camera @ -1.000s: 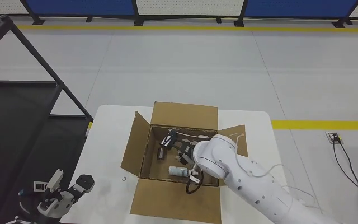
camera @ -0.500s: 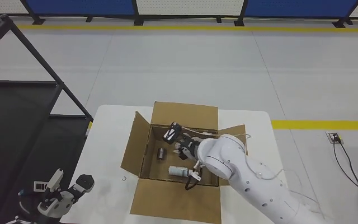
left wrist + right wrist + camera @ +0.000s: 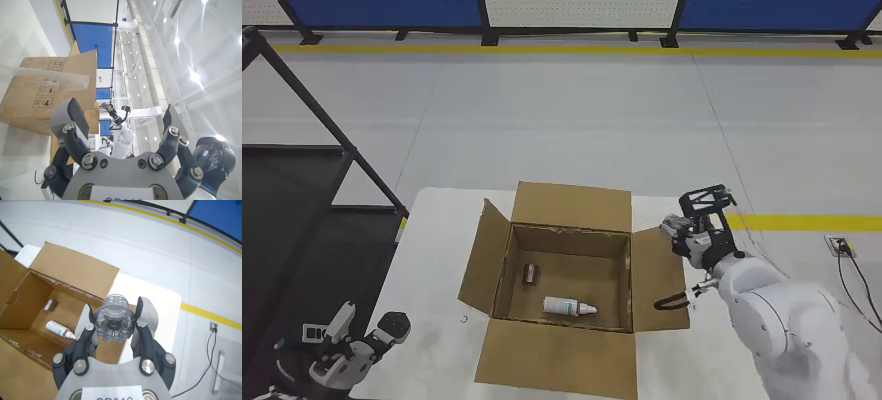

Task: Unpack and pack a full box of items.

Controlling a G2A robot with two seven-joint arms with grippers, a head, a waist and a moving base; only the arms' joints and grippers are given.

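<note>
one indistinct cylinder [image 3: 530, 272] in box [image 3: 572, 206]

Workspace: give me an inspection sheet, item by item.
Surface: white table, cardboard box standing on it.
Job's things: open box holds white bottle and small metal cylinder; metal gear part held outside it.
Clutter: clear tape strip hanging off the box's outer side.
Grippers: right gripper shut on the metal gear part; left gripper open, low beside the box.
Cables: black cable plugged into a floor socket.
Surroundings: yellow floor line, blue barrier panels.
</note>
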